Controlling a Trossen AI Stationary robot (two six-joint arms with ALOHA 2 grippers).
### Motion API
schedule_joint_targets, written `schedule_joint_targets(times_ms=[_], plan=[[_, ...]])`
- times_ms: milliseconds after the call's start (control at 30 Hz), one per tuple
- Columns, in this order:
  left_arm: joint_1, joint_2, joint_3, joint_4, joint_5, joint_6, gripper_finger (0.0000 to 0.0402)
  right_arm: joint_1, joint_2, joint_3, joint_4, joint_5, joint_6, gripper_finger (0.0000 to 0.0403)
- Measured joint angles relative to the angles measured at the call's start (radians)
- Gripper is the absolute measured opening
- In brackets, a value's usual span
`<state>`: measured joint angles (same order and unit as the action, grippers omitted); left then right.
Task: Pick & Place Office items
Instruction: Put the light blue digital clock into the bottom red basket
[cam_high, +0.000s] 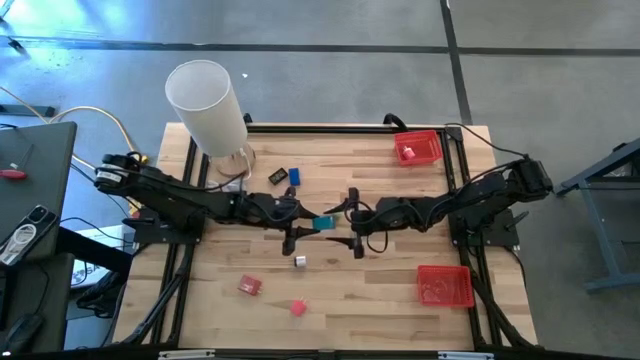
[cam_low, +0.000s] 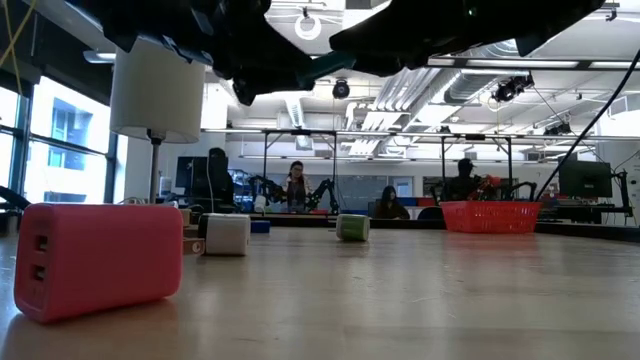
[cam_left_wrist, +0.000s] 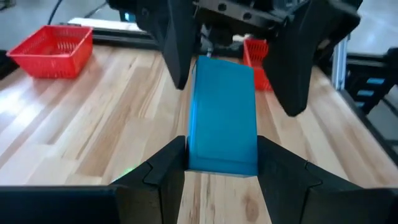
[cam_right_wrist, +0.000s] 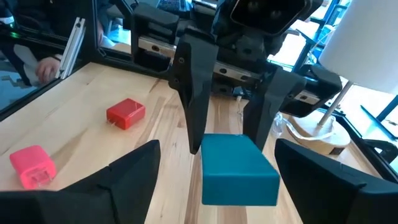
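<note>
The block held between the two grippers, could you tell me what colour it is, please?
Teal. The block, clamped in the left gripper, shows best in the left wrist view.

arms: two, matte black, jointed | cables: black, looped | fingers (cam_left_wrist: 292, 174): black, angular, wedge-shaped

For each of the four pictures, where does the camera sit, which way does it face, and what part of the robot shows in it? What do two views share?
High view: above the table, facing straight down; both arms, left gripper, right gripper.
Low view: at table-top height, facing level into the room; arms overhead.
Left wrist view: on the left arm, facing the right gripper; own fingers clamp the teal block.
Right wrist view: on the right arm, facing the left gripper; own open fingers.
Shared: both wrist views show the teal block.
</note>
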<state>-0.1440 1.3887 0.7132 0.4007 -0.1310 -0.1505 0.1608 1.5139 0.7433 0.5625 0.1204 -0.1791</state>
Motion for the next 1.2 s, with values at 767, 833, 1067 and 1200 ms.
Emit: schedule_joint_targets(times_ms=[767,833,1067,1200], plan=[[0.005,0.017,-0.002,0.038,0.031,0.001,0.0163,0.0,0.0,0.0,-0.03,0.002,0.0,0.0297],[0.005,0.017,-0.002,0.041,0.031,0.001,0.0163,0.0,0.0,0.0,-0.029,0.0,0.0,0.0287],[0.005,0.017,-0.002,0.042,0.031,0.005,0.0163,0.0,0.0,0.0,-0.029,0.0,-0.001,0.024],[0.005,0.017,-0.002,0.042,0.031,0.005,0.0163,0.0,0.0,0.0,-0.029,0.0,-0.006,0.0217]])
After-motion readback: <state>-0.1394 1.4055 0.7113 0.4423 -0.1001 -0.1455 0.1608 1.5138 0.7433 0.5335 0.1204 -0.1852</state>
